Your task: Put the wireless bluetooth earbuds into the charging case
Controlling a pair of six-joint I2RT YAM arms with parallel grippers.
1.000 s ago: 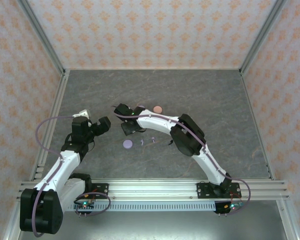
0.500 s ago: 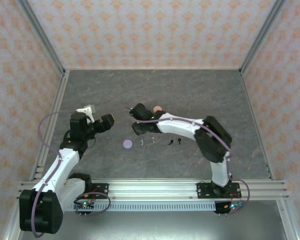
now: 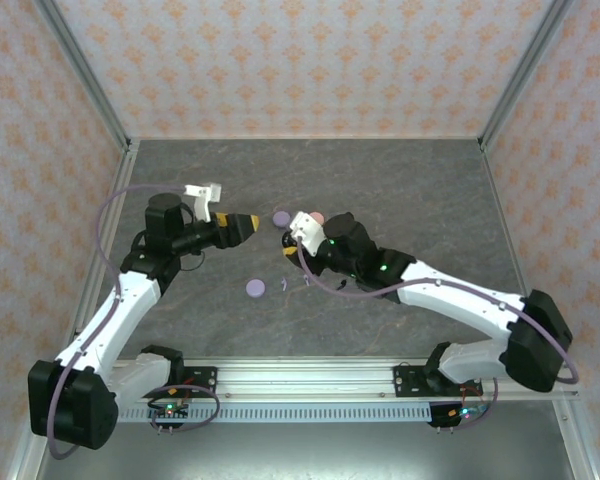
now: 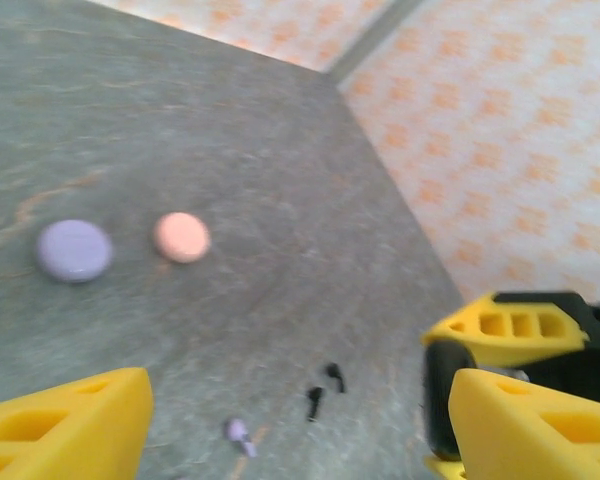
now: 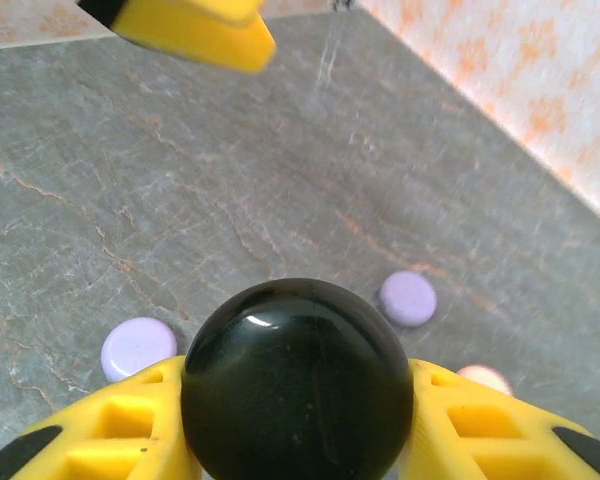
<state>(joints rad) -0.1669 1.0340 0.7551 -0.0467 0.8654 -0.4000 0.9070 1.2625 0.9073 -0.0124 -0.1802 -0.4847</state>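
Black round case (image 5: 297,380) sits clamped in the right jaws, while the left jaws gape wide.

The right pincer (image 5: 298,425) grips a glossy black round case (image 5: 298,370) between its yellow fingers (image 5: 120,420). Beyond it, on the grey veined worktop (image 5: 230,200), lie a near lavender case (image 5: 138,347) at left, a far lavender case (image 5: 407,298) at right, and a pink case (image 5: 485,378) partly hidden by the right finger. The left arm's yellow finger (image 5: 195,30) hangs at top left.
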